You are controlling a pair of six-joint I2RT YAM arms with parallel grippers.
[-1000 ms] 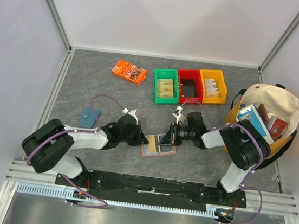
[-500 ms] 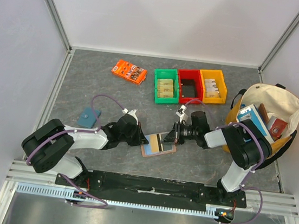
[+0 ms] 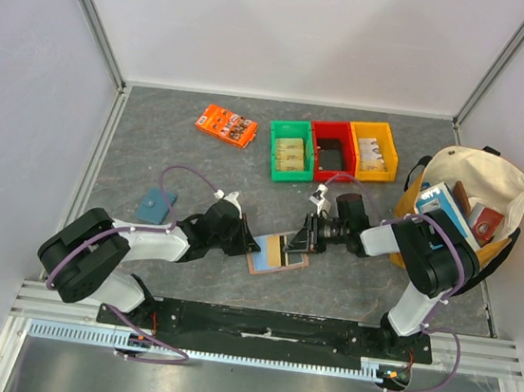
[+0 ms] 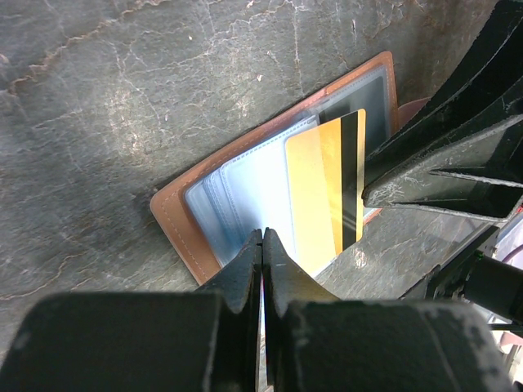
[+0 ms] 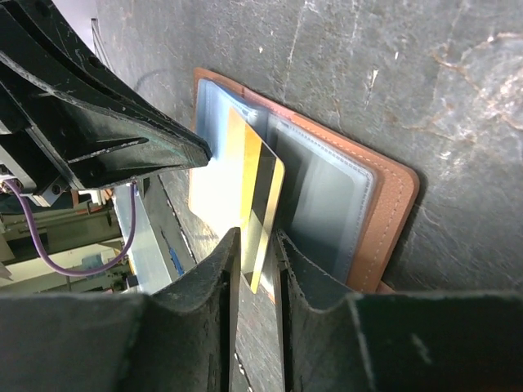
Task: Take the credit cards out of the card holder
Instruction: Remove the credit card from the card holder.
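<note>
Left gripper [image 4: 262, 237] tight-closed at the card holder [image 4: 176, 224] sleeves — gold card [image 4: 319, 192] between barely parted jaws of the right gripper [image 5: 257, 237], grip unclear.

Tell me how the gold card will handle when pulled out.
Gold card: probably stiff, it stands tilted without sagging. Its glossy face may slip between the right gripper's fingers. The card holder looks thin, so it may drag along.

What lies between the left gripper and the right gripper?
The open card holder, with a yellow card slanting from it into the right gripper; the top view shows this.
</note>
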